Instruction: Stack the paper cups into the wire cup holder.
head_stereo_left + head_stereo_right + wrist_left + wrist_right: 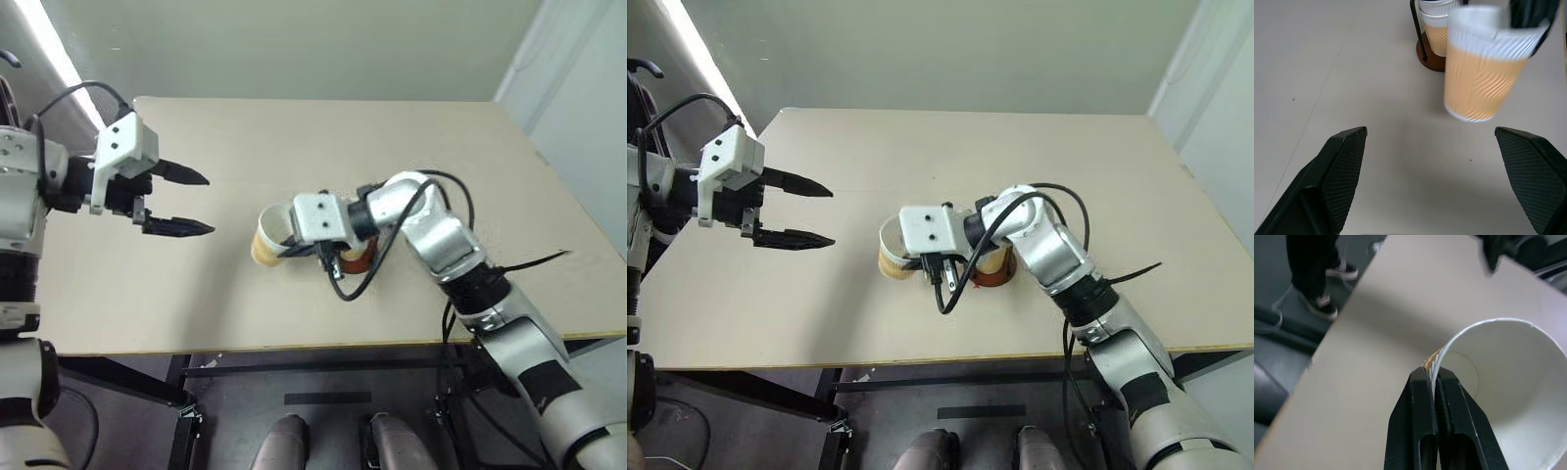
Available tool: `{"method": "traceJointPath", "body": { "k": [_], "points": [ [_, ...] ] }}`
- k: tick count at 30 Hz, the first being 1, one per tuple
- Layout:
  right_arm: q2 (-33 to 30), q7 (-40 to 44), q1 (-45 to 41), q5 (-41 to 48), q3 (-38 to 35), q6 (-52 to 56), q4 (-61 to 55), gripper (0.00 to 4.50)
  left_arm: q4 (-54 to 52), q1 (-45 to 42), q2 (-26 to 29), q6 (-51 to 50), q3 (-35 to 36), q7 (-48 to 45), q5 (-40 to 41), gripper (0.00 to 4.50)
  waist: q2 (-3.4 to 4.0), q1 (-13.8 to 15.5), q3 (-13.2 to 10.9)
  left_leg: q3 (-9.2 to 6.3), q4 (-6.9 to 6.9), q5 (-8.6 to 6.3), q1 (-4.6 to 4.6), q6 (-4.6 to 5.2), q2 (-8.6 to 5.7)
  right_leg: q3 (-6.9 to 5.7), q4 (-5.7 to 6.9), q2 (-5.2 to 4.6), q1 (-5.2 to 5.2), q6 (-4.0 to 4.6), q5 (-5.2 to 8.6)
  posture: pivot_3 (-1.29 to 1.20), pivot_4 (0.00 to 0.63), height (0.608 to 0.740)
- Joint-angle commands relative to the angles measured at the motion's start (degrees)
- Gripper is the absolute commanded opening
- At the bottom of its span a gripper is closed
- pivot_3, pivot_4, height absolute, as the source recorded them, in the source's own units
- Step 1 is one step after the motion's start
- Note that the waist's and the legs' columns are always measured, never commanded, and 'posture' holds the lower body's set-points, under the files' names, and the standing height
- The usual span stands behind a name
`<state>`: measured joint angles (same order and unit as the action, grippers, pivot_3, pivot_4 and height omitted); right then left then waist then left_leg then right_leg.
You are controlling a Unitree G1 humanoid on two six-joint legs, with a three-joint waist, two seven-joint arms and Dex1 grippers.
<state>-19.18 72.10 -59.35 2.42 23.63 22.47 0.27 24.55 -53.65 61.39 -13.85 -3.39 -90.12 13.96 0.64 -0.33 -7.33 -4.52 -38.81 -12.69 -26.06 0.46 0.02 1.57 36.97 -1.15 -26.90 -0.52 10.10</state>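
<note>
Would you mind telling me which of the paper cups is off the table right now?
The cup pinched at its rim by the right gripper, hanging clear of the table; the others sit nested in the wire holder.

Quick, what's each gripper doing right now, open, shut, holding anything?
Left gripper: open, holding nothing, above the table.
Right gripper: shut on the rim of a tan-yellow tapered paper cup.

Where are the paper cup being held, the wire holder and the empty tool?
held paper cup (1483, 73), left wrist view, ribbed tan side wall.
wire cup holder (1431, 58), left wrist view, reddish-brown base.
left tool (184, 201), left eye view, midway between its open fingertips.
</note>
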Motion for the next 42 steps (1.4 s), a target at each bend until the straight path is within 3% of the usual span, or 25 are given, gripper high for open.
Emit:
{"method": "traceJointPath", "body": {
  "k": [1,7,14,18,26,42],
  "points": [
    [-1.56,-0.26,-3.09,7.23,-7.15,8.37,-7.47,0.03,0.61,-2.0,-0.11,1.05,0.64,-1.46,-0.17,4.5,0.0,0.01,0.0,0.0,0.0,0.01,0.01,0.0,0.0,0.0,0.0,0.0,0.0,0.0,0.0,0.0,0.15,0.74],
    [-4.19,-3.24,-7.16,14.08,-14.52,15.69,-8.13,0.03,1.61,-3.27,-1.84,0.96,0.99,-1.09,-0.03,4.5,0.0,0.04,0.0,-0.01,0.01,0.05,0.01,0.01,0.0,0.0,0.02,0.0,0.0,0.0,0.0,0.0,0.15,0.74],
    [-17.58,1.71,-9.44,4.79,-9.37,2.31,1.72,0.03,2.43,-7.29,-5.1,-1.68,2.52,0.33,1.94,4.5,-0.02,0.45,0.0,-0.06,-0.03,0.05,0.0,0.07,-0.05,0.02,-0.01,-0.03,0.05,-0.02,-0.01,0.0,0.15,0.74],
    [-20.49,5.44,-10.69,2.81,-7.36,-2.29,5.02,0.03,2.59,-8.71,-5.22,-2.89,2.57,-0.45,2.49,4.5,-0.01,0.23,0.0,-0.05,0.13,0.07,0.02,0.04,-0.02,0.02,0.0,-0.01,-0.03,-0.12,-0.07,0.0,0.15,0.74],
    [-21.94,12.5,-11.97,2.92,-5.4,-2.77,4.09,0.03,2.88,-10.62,-5.47,-4.12,2.28,-0.74,3.11,4.5,-0.01,0.12,0.0,-0.03,0.35,0.19,0.04,0.0,0.04,0.01,-0.04,0.02,-0.09,-0.48,-0.28,0.0,0.15,0.74],
    [-19.7,14.31,-11.55,-3.53,-1.14,-12.81,11.97,0.03,0.06,-10.61,-4.92,-6.71,3.67,0.52,5.38,4.5,-0.01,0.06,0.0,-0.03,0.33,0.21,0.04,0.02,0.04,0.01,-0.04,0.01,-0.07,-0.41,-0.24,0.0,0.15,0.74]
  ]
}}
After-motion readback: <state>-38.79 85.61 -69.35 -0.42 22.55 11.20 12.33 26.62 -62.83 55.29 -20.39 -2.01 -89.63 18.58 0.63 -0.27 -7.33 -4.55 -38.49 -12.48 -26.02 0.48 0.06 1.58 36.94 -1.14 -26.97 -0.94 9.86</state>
